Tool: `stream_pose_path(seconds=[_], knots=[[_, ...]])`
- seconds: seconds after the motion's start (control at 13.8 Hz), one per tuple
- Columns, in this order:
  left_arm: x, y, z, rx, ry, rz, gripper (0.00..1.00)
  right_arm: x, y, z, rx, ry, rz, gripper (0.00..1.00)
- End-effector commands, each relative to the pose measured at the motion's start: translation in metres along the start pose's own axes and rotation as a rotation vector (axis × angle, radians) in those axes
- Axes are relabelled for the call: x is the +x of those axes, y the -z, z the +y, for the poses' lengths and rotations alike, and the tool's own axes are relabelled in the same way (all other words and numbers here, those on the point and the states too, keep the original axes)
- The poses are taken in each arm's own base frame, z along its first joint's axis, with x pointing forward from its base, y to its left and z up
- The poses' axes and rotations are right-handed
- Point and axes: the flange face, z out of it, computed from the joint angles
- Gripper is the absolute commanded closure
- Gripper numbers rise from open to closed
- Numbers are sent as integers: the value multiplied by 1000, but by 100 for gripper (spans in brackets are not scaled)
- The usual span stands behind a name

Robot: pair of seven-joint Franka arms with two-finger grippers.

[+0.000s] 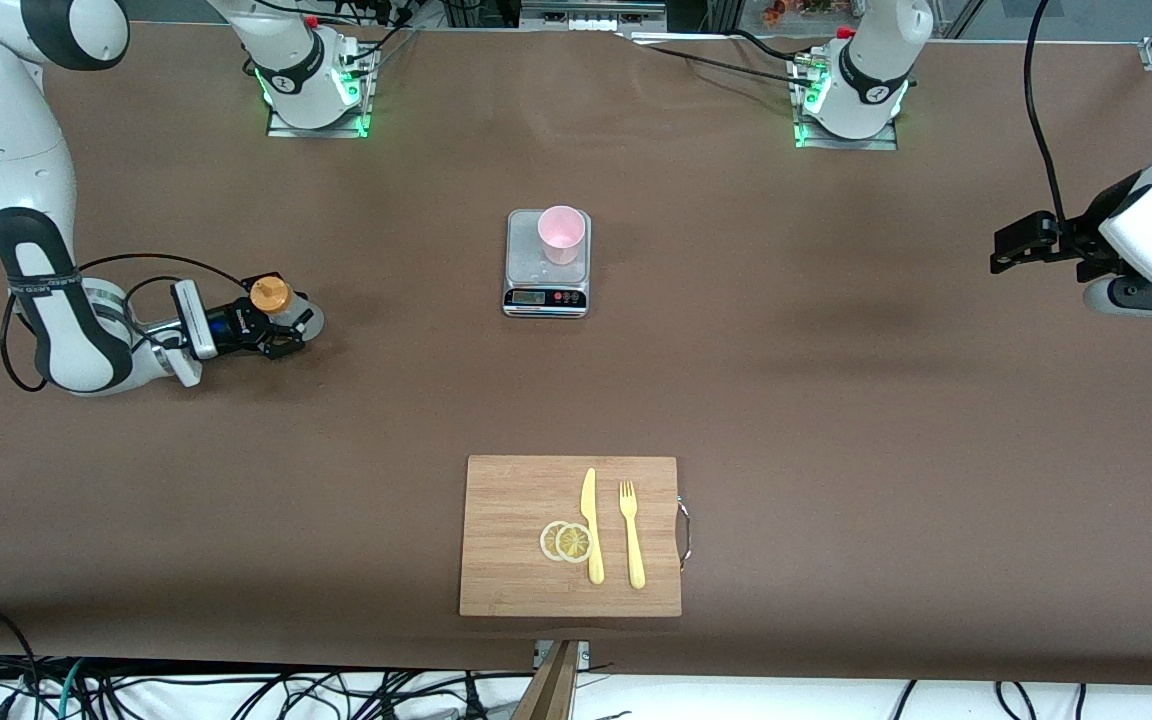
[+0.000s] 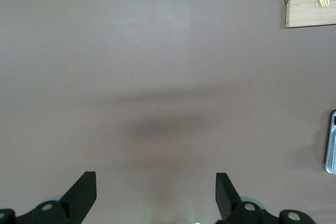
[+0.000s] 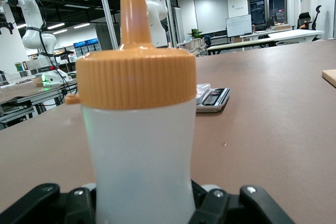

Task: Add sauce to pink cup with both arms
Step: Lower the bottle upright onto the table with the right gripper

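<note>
On scale (image 1: 547, 262): pink cup (image 1: 561, 233)

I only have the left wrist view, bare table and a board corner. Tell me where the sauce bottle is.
Observer: The sauce bottle stands upright at the right arm's end of the table, and the right pincer is shut on its body.
Operator: Report the cup.
Observer: The pink cup stands upright on the grey scale mid-table, apart from the bottle.
Operator: Give me my own arm's position.
Observer: The left pincer hangs open over bare table at the left arm's end, holding nothing.
Operator: List what lies on the board.
Observer: The cutting board carries a yellow knife, a fork and two lemon slices.
</note>
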Motion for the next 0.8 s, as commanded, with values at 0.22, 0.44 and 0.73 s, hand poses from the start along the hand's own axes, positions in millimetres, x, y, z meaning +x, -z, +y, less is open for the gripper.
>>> stream_pose_path(seconds=[0.22, 0.44, 0.73], knots=[[4, 5, 2, 0, -17, 2, 0, 9, 13, -5, 6, 8, 19, 0], [4, 5, 2, 0, -15, 2, 0, 7, 21, -13, 24, -1, -7, 0], [4, 5, 2, 0, -15, 2, 0, 1, 52, -43, 78, -53, -44, 0]])
